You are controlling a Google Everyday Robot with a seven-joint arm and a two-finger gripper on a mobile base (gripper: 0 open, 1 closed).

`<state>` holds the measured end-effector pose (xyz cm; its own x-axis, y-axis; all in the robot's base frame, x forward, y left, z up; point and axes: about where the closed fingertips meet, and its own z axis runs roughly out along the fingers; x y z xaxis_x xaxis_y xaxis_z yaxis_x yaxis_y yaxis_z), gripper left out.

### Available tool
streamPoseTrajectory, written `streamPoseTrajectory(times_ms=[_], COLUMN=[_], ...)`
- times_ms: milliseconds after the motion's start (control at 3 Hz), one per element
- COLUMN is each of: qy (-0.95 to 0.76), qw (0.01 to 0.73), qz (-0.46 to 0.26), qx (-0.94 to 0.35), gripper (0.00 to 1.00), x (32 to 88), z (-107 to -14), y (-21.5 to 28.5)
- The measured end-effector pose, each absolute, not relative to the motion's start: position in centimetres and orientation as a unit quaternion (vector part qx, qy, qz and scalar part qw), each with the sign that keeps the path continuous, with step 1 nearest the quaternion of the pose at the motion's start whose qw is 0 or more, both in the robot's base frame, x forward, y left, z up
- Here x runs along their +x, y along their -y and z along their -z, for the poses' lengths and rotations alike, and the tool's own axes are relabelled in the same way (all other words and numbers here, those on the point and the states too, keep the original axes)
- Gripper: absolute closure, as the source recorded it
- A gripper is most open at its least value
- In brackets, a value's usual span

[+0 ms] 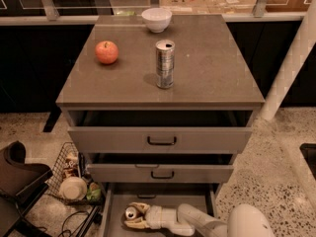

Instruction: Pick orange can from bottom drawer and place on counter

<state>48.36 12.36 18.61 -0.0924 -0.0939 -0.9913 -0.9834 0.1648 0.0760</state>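
One orange can [131, 212], upright in bottom drawer [170, 196], top up, gripper [134, 216] jaws closing around it.

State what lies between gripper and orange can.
Nothing, camera view shows: the gripper sits against the short orange drink can in the grey bottom drawer.

Smooth pale plastic gripper [131, 216] in the matt grey bottom drawer [173, 196], beneath a speckled stone-like counter [212, 68].
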Motion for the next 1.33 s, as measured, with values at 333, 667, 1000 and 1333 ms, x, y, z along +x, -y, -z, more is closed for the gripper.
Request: streamPoseTrajectory(times_ms=[333, 667, 1000, 1333], qy=[-0.583, -0.583, -0.583, -0.579], qw=[0.491, 0.49, 0.49, 0.49], qz=[-0.454, -0.455, -0.455, -0.465], qx=[-0.461, -0.461, -0.461, -0.456], gripper=[0.88, 1.0, 1.0, 1.0], x=[48.28, 48.2, 48.19, 48.06], z=[-18.63, -18.66, -18.66, -19.18], y=[-12.54, -12.71, -12.71, -12.65])
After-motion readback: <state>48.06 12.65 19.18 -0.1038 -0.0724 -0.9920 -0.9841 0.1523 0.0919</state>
